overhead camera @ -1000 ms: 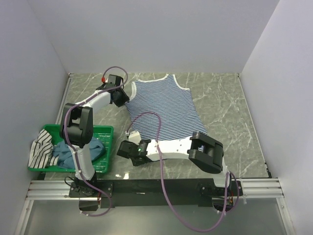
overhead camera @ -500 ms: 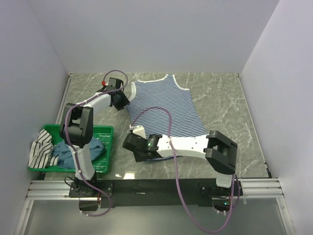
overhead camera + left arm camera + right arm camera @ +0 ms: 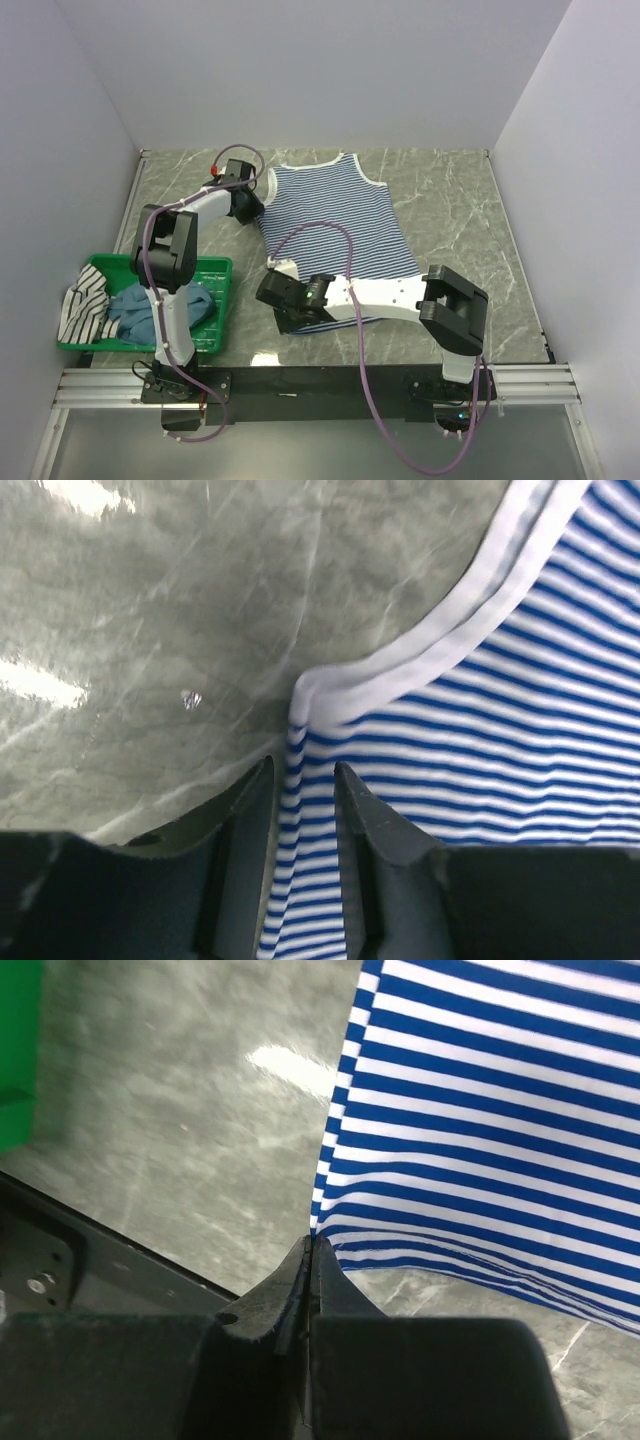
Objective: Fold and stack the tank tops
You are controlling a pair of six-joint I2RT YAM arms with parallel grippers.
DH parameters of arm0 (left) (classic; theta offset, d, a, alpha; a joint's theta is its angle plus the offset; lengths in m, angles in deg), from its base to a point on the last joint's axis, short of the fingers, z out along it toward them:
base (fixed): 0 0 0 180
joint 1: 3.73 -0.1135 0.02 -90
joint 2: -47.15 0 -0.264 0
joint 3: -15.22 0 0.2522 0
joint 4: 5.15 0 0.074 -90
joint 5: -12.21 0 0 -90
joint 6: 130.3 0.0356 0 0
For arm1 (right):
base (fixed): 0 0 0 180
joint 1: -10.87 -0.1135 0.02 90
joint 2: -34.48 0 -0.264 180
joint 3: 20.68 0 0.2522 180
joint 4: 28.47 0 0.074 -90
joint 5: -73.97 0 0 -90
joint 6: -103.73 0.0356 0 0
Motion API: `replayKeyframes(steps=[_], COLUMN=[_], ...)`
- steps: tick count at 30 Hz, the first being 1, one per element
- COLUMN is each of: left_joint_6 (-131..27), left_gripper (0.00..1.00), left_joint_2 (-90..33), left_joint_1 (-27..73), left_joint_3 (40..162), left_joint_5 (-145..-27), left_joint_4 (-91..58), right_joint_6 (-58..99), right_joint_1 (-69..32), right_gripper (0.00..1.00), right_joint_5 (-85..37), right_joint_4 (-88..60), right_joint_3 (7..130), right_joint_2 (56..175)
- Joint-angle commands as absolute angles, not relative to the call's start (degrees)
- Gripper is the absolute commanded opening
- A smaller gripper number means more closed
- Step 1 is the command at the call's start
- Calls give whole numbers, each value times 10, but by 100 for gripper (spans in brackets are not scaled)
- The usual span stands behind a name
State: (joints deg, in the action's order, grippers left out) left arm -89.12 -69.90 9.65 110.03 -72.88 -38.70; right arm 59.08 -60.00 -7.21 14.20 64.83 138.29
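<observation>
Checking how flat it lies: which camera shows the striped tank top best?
Top external: nearly the whole striped tank top shows, spread. Left wrist gives only a white-trimmed edge; right wrist only a lower corner.

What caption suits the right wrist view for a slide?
Right tool shut on a corner of the striped tank top, over the grey table.

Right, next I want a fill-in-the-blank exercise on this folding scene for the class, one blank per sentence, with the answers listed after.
1. The navy-and-white striped tank top lies spread flat on the ____.
2. The teal tank top lies crumpled in the ____ basket.
3. The right gripper is ____ on a hem corner of the striped top.
4. The left gripper straddles the top's side edge with its jaws ____.

Missing words: table; green; shut; open.
</observation>
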Motion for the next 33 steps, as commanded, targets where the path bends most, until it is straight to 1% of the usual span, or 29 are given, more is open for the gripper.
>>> replayKeyframes(steps=[1, 3, 6, 9, 10, 15, 20, 22, 28, 33], left_joint_6=[-881, -879, -883, -884, -882, -874, -885, -879, -873, -871], left_gripper=[36, 33, 24, 9, 1, 1, 1, 1, 1, 1], left_joint_2=[-710, -719, -726, -724, -723, -697, -664, -661, -663, -686], left_joint_1=[95, 95, 96, 95, 95, 94, 80, 78, 91, 128], left_joint_3=[1131, 1138, 1142, 1143, 1144, 1149, 1155, 1168, 1212, 1262], left_joint_5=[-708, -703, -694, -687, -684, -639, -606, -597, -606, -606], left_joint_4=[-377, -380, -382, -380, -381, -387, -404, -414, -433, -450], right_joint_6=[593, 596, 601, 603, 602, 597, 579, 577, 584, 587], right_joint_1=[-597, -597, -596, -597, -598, -598, -597, -594, -558, -538], right_gripper=[0, 0, 0, 0, 0, 0, 0, 0, 0, 0], right_joint_5=[-93, -98, -113, -138, -145, -214, -239, -239, -236, -220], right_joint_4=[120, 118, 103, 83, 74, 37, 32, 33, 9, 3], right_joint_3=[632, 624, 609, 598, 597, 609, 652, 652, 590, 535], right_joint_2=[1349, 1347, 1340, 1341, 1344, 1370, 1385, 1376, 1321, 1281])
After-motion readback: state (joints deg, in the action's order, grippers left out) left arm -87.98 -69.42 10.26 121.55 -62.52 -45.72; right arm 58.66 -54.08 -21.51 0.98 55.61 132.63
